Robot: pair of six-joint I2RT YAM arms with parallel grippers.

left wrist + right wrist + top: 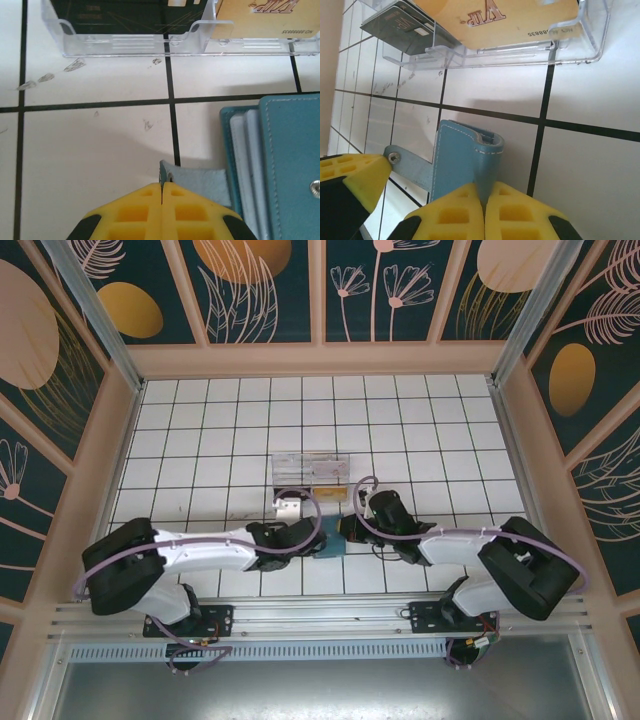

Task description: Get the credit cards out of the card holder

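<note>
Opening step: left fingers (145, 205) gripped the flat teal folding card holder's (460, 155) strap (200, 182), right fingers (452, 212) its edge; next, spread apart

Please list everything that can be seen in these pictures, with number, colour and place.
card holder: 1, teal, on the table before the box
clear plastic box: 1, transparent, beyond the card holder
gold card: 1, gold, box's right compartment
dark card: 1, black, box's left compartment
table: 1, white tiles
left gripper: 1, yellow pads, shut on the holder's strap
right gripper: 1, yellow pads, shut on the holder's edge
</note>
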